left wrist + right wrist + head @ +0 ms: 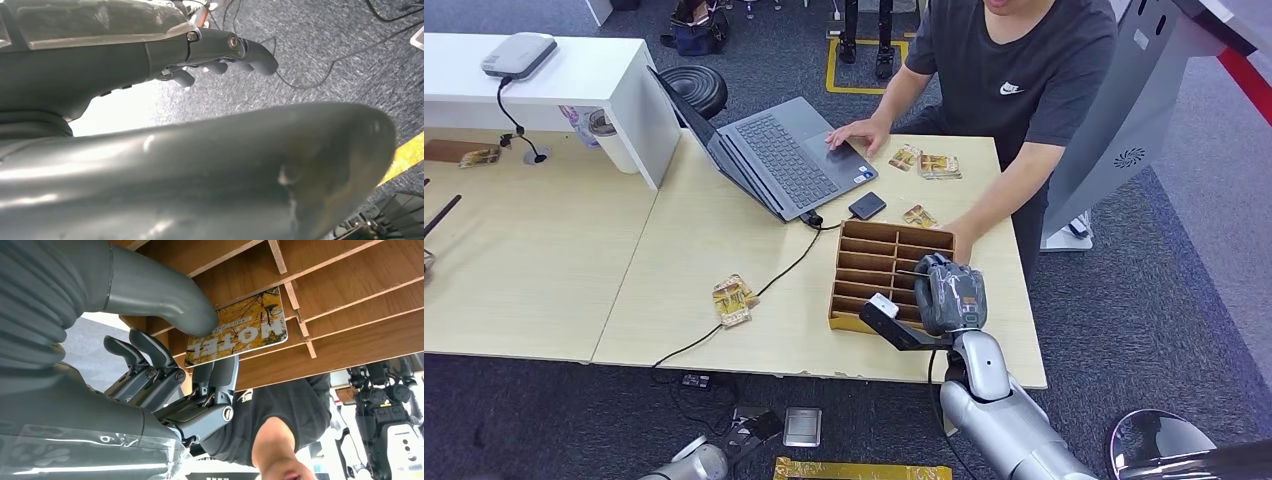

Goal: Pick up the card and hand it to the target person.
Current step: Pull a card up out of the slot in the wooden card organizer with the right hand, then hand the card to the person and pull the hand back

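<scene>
Card [240, 334]: a yellow card printed "HOTEL" is pinched between thumb and fingers of the right hand [165, 365], over the wooden divider box [876, 268].
Right hand [949, 293]: is held above the box's near right corner.
Left hand [220, 55]: is seen over carpet, fingers loosely curled, nothing held.
Person [1024, 80]: is stood behind the box, one hand beside it.

Yellow autumn-leaf card [239, 330], white "HOTEL" lettering across it. Brown wooden divider box [872, 262] on the pale wood bench [704, 250]. Grey laptop [774, 155], person's black shirt [1024, 60], speckled grey-blue carpet [1164, 290].
</scene>
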Motion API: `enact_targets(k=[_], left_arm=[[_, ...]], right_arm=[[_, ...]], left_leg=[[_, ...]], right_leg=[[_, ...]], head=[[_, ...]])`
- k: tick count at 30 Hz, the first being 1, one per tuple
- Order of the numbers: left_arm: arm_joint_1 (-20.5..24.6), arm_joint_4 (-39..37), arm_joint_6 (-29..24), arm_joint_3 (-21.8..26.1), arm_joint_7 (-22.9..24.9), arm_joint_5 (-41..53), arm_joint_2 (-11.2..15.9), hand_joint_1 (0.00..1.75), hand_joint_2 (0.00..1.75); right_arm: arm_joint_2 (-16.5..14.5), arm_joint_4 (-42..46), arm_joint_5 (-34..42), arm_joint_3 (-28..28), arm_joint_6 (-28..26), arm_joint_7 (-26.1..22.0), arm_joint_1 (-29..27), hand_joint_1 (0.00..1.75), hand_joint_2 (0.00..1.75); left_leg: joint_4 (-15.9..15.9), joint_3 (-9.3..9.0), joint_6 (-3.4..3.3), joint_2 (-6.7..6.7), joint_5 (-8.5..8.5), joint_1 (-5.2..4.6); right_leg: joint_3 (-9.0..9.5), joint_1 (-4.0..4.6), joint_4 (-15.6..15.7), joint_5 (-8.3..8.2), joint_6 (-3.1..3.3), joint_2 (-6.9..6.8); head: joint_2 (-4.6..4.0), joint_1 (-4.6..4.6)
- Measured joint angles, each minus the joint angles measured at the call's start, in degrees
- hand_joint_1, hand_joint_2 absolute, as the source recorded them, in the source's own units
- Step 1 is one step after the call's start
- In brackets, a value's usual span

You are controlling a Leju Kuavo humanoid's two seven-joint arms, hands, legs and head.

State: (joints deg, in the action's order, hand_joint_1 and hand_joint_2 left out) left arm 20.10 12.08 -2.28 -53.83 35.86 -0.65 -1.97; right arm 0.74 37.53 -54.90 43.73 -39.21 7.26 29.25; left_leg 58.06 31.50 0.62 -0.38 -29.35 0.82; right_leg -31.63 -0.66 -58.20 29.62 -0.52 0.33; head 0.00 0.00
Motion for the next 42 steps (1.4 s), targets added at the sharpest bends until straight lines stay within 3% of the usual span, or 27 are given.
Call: enact_targets(k=[3, 10, 15, 21, 29, 34, 42], left_arm=[[0.0, 0.0, -0.1, 0.0, -0.2, -0.1, 0.0, 0.0, 0.0], [0.0, -0.1, -0.5, -0.3, -0.4, -0.5, 0.0, 0.0, 0.0], [0.3, -0.1, -0.6, -0.5, -0.5, -0.5, -0.2, 0.0, 0.0], [1.0, -0.2, -0.4, -1.1, -0.4, -0.1, -0.7, 0.0, 0.0], [2.2, -0.5, 0.5, -1.7, 0.5, 0.0, -1.3, 0.0, 0.0], [2.5, -0.6, 0.0, -1.5, 0.6, -0.6, -1.7, 0.0, 0.0], [2.5, -0.6, -0.7, -2.0, 0.9, -0.5, -2.2, 0.0, 0.0]], right_arm=[[0.3, 3.6, 1.0, -0.5, -0.5, -0.7, 0.2, 1.75, 1.75], [2.1, 21.5, 4.4, -1.5, -0.3, -2.7, 0.2, 1.75, 1.75], [1.6, 24.4, 5.3, -0.9, -0.3, -3.6, 2.0, 1.75, 1.75], [-1.2, 15.6, 7.2, 0.0, -0.8, -6.0, 6.1, 1.75, 1.75], [-9.0, -10.0, 10.2, 0.4, -0.5, -11.9, 16.3, 1.75, 1.75], [-11.2, -18.6, 6.4, 2.5, 0.3, -7.2, 21.2, 1.75, 1.75], [-10.6, -20.8, 3.4, 3.6, 0.3, -1.9, 22.8, 1.75, 1.75]], left_leg=[[0.0, 0.03, 0.0, 0.05, -0.02, 0.0], [0.1, 0.17, 0.02, 0.15, -0.08, -0.02], [0.1, 0.19, 0.01, 0.11, -0.05, -0.03], [0.1, 0.16, -0.01, 0.12, -0.01, -0.02], [0.0, 0.04, 0.02, 0.2, 0.01, -0.02], [0.0, 0.04, 0.01, 0.15, 0.02, -0.02], [0.0, 0.08, 0.0, -0.01, -0.01, -0.02]], right_leg=[[-0.04, 0.0, 0.0, 0.01, 0.0, 0.05], [-0.24, -0.03, -0.2, 0.05, 0.0, 0.16], [-0.27, -0.03, -0.2, 0.03, 0.0, 0.15], [-0.21, -0.02, -0.1, -0.02, -0.02, 0.14], [-0.13, -0.03, -0.1, -0.04, 0.01, 0.23], [-0.11, -0.02, -0.1, -0.04, 0.01, 0.16], [-0.07, -0.02, -0.1, 0.02, -0.02, 0.0]], head=[[0.0, 0.0], [0.0, 0.0], [0.0, 0.0], [0.0, 0.0], [0.0, 0.0], [0.0, 0.0], [0.0, 0.0]])
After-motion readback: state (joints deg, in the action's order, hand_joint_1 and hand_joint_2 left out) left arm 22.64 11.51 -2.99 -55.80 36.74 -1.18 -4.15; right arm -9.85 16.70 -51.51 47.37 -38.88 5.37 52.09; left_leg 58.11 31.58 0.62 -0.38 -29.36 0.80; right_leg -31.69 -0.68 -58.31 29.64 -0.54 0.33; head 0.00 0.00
